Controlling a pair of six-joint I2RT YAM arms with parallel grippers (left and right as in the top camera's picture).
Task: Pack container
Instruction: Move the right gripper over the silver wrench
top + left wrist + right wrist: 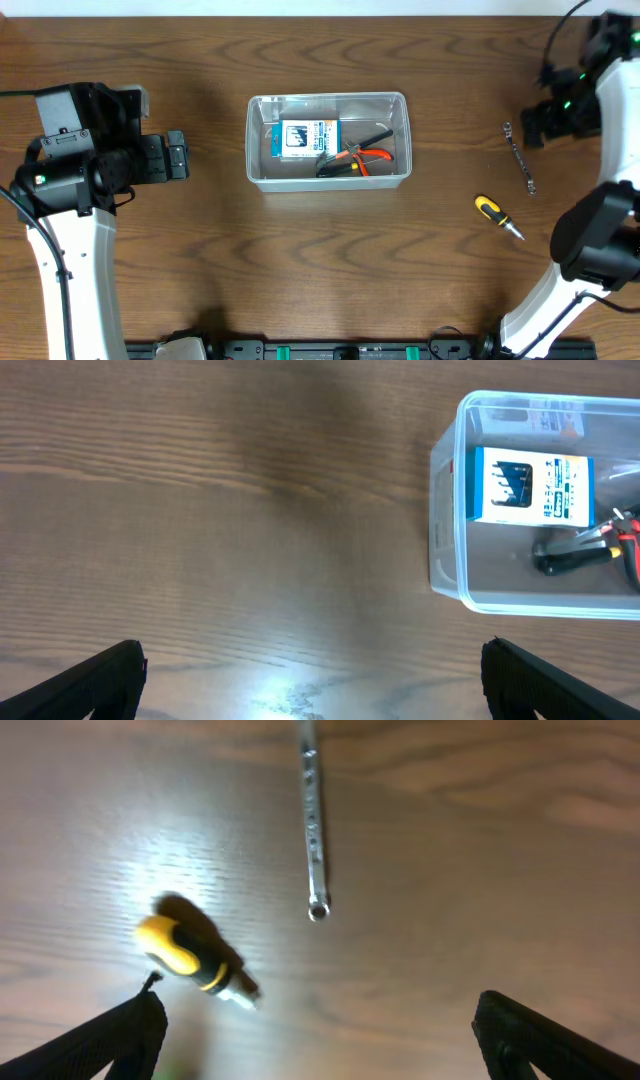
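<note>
Ahead of the left gripper [312, 660], whose fingers stand wide apart and empty, sits the container [445, 510], holding a blue-and-white box [528, 485] and what look like orange-handled pliers [356, 158]. Beneath the right gripper [320, 1015], likewise spread and empty, lie a wrench [313, 820] and a yellow screwdriver [185, 950].

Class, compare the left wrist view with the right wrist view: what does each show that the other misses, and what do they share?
Left wrist only: the container, holding a blue-and-white box and pliers. Right wrist only: a yellow-handled screwdriver and a slim wrench, lying apart on the table. Shared: the same wooden table, and an open end effector at the bottom edge, the left end effector and the right end effector.
</note>
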